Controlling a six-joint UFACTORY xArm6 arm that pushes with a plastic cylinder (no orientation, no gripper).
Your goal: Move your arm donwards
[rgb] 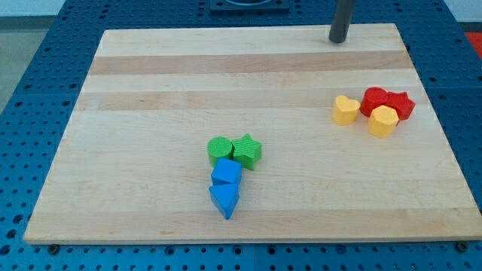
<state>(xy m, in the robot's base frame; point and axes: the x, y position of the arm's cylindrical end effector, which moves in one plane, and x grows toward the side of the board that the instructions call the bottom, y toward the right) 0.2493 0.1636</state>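
1. My tip (337,41) rests at the far edge of the surface (151,90), near its top-right corner, clear of every block; the rod carries no jaws.
2. Right-edge cluster: yellow heart (346,110), yellow block (382,121), red block (374,99), red star (401,105), touching.
3. Near the bottom edge: green cylinder (219,149), green star (247,151), blue block (226,173), blue triangle (224,200).
4. A downward path probably skirts the right-edge cluster.
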